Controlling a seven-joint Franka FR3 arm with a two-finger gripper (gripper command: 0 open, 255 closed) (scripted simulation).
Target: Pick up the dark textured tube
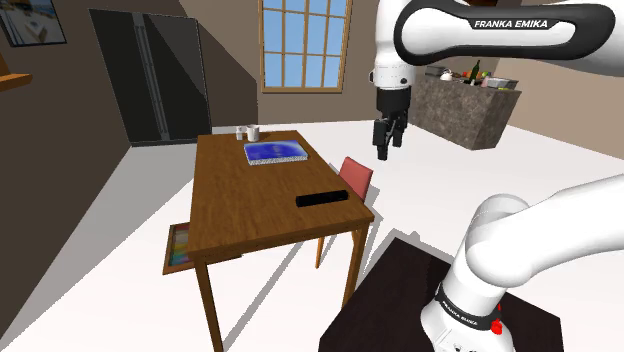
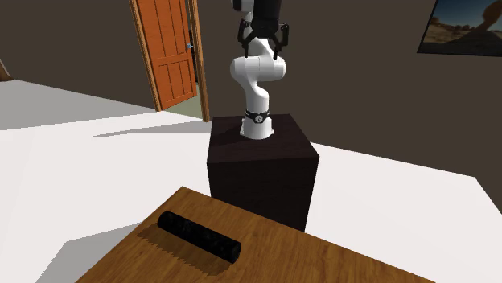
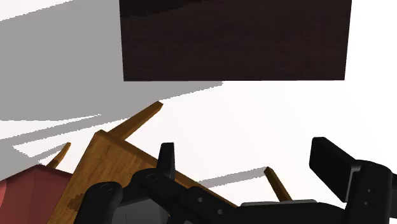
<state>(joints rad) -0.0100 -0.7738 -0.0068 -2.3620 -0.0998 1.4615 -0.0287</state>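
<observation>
Our gripper [image 1: 388,135] hangs wide open beyond the worktop [image 1: 240,200]; we fear a glancing touch rolls the edge-side dark tube [image 1: 322,198] off.

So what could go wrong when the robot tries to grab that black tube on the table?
1. The tube is round and lies near the table edge by the stand; a bump could roll it off.
2. The open hand hangs high, beside the table, not over the tube, so it might land crooked.
3. The red chair sits by that edge and might get hit.
</observation>
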